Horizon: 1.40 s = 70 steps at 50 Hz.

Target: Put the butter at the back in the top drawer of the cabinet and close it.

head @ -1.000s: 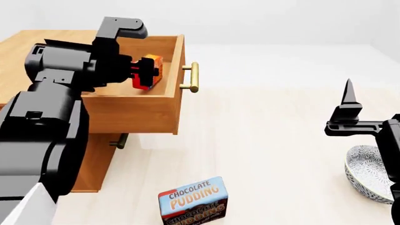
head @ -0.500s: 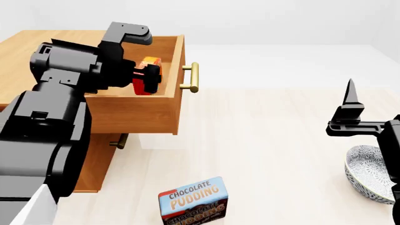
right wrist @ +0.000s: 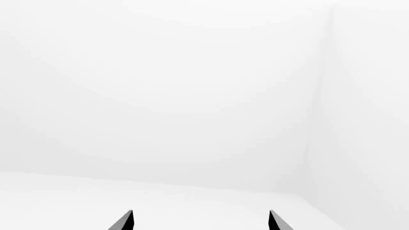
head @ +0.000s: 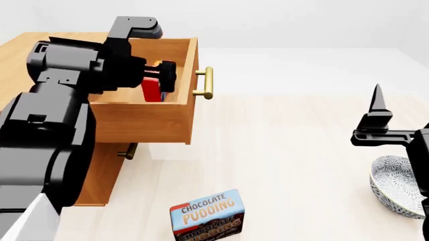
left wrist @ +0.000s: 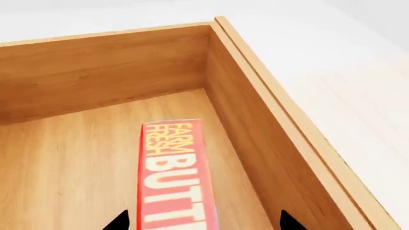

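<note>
Overhead, left gripper (head: pixel 159 82) open around butter (head: pixel 152 89)

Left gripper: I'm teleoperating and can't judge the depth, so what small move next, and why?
Probably lift the open left gripper up out of the drawer. The butter already sits inside the open top drawer, between the fingertips, near the drawer floor.

Both arms matte black, blocky angular housings; left gripper (head: pixel 161 79) chunky, right gripper (head: pixel 377 108) w/ thin pointed fingers.
</note>
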Tool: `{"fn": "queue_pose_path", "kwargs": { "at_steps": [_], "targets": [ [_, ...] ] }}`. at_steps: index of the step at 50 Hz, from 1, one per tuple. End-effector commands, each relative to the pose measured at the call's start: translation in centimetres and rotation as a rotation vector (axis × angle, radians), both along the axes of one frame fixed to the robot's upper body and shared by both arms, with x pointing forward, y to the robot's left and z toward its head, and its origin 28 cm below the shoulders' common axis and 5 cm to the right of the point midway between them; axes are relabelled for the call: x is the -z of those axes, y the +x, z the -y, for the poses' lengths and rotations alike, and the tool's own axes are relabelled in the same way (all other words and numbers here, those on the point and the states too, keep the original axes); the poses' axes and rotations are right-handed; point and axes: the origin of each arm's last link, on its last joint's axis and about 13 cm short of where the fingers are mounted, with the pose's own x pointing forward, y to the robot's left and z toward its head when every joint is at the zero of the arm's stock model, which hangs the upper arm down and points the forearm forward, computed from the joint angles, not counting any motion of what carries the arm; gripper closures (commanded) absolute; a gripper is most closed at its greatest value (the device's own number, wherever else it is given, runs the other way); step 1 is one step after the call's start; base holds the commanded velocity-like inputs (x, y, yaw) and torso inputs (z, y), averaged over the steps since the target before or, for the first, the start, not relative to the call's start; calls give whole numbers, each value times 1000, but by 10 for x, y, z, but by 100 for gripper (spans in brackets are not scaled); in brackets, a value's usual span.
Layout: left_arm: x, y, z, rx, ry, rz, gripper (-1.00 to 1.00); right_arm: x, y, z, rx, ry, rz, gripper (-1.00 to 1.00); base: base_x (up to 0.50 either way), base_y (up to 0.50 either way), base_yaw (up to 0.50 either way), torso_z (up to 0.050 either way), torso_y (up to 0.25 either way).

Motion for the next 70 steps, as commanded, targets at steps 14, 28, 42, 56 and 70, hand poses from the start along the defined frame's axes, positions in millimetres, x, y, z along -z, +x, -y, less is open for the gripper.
{"fn": "queue_pose_path", "kwargs": {
  "at_steps": [14, 28, 42, 56, 70],
  "targets": [
    [-60, -1, 2, -68, -8, 229, -100, -2, -3, 0, 1, 0, 6, -100, 0, 0, 0, 0, 0],
    [-96, -60, 53, -36, 60, 380, -100, -3, -4, -1, -5, -7, 11, -100, 0, 0, 0, 0, 0],
    [-82, -92, 127, -45, 180, 421, -100, -2, -10, -1, -7, -11, 15, -100, 0, 0, 0, 0, 0],
    [-28, -114, 193, 51, 380, 463, -100, 1, -17, 1, 13, -11, 24, -100, 0, 0, 0, 0, 0],
    [-1, -119, 210, 211, 430, 360, -100, 1, -14, 2, 21, -19, 26, -100, 0, 0, 0, 0, 0]
  ]
}}
